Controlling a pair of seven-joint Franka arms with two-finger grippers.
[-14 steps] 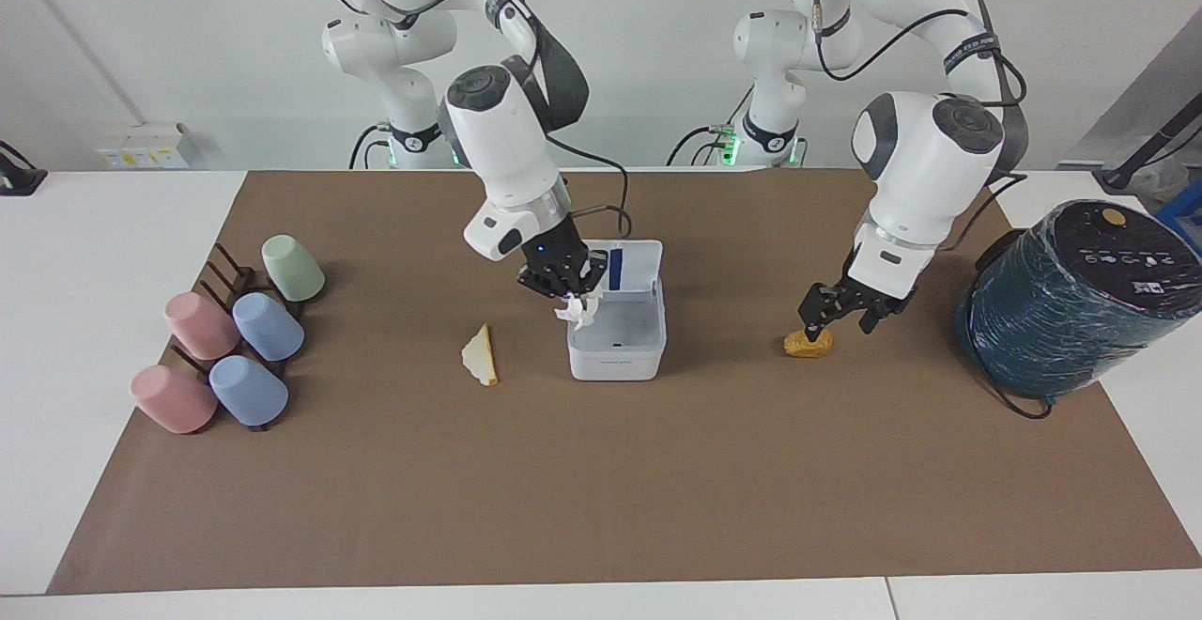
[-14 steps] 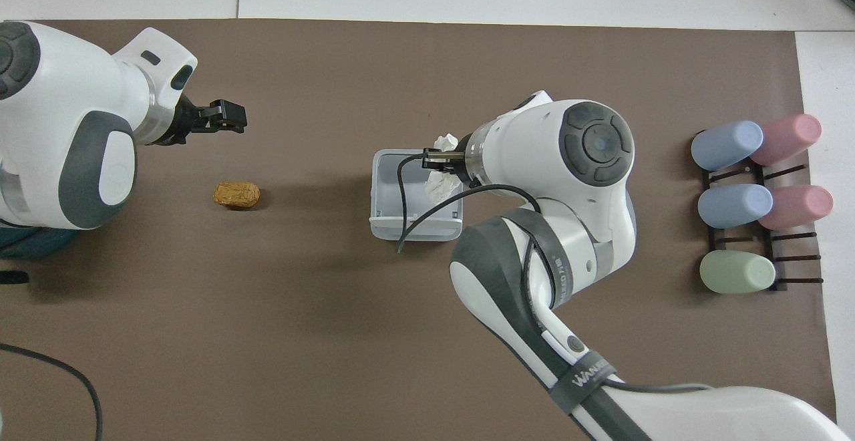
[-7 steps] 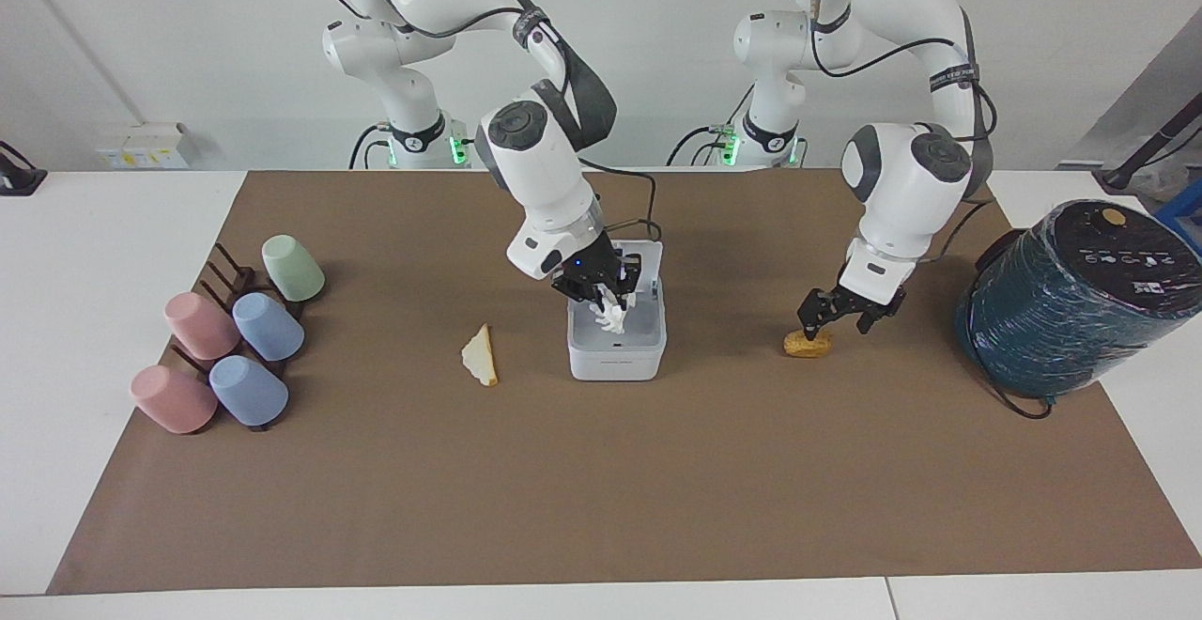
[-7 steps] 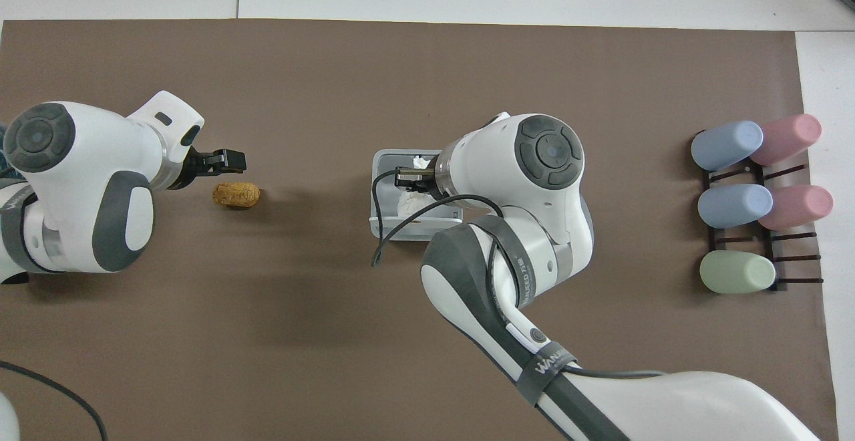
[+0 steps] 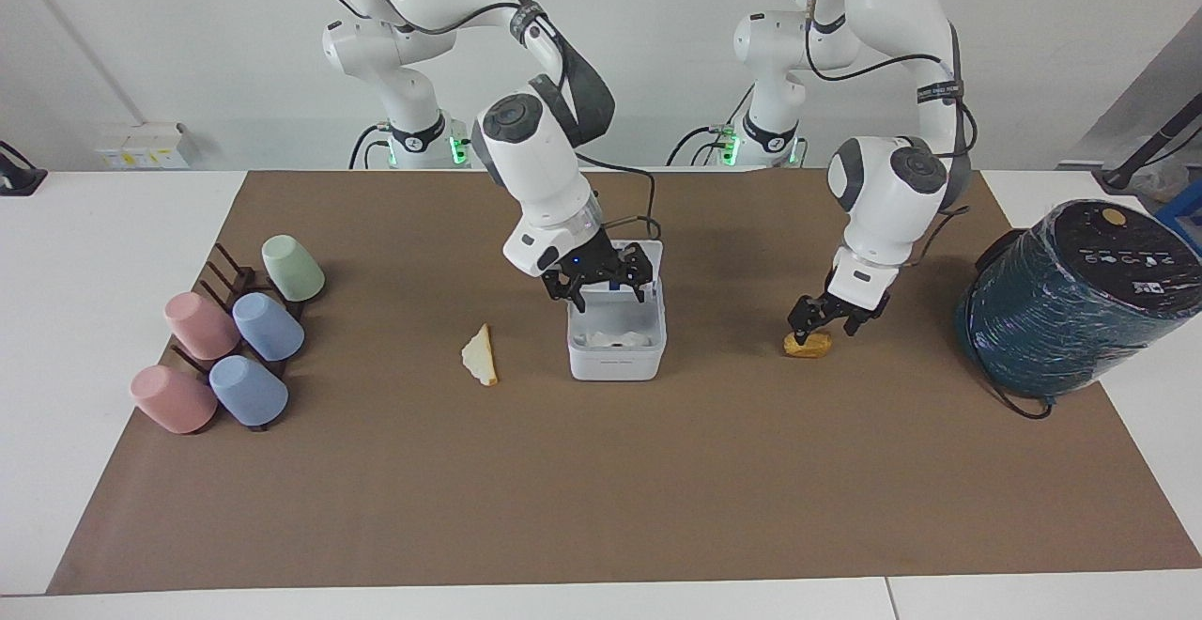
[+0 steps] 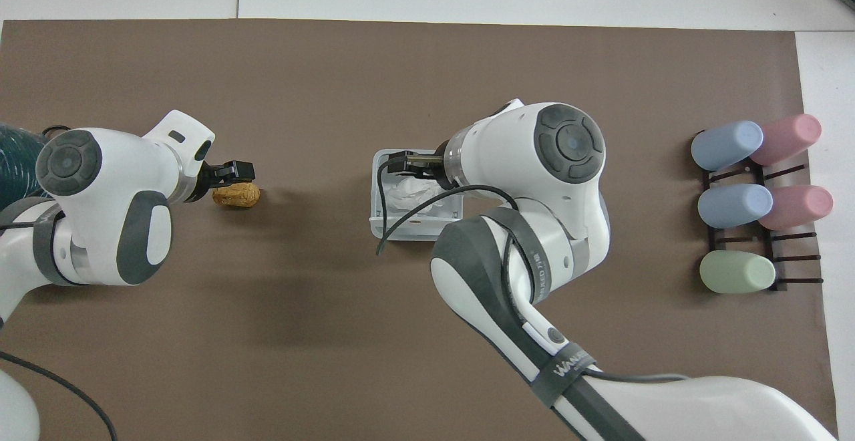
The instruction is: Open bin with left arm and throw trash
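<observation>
tissue wad (image 5: 615,339) inside open bin (image 5: 617,364)

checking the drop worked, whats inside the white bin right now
A crumpled white tissue wad lies inside the bin, under the open right gripper. The gripper and the bin's wall hide part of its floor.

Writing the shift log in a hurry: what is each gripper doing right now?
Left gripper: open, empty, low over the golden-brown lump.
Right gripper: open, empty, over the bin; tissue wad lies inside.
</observation>
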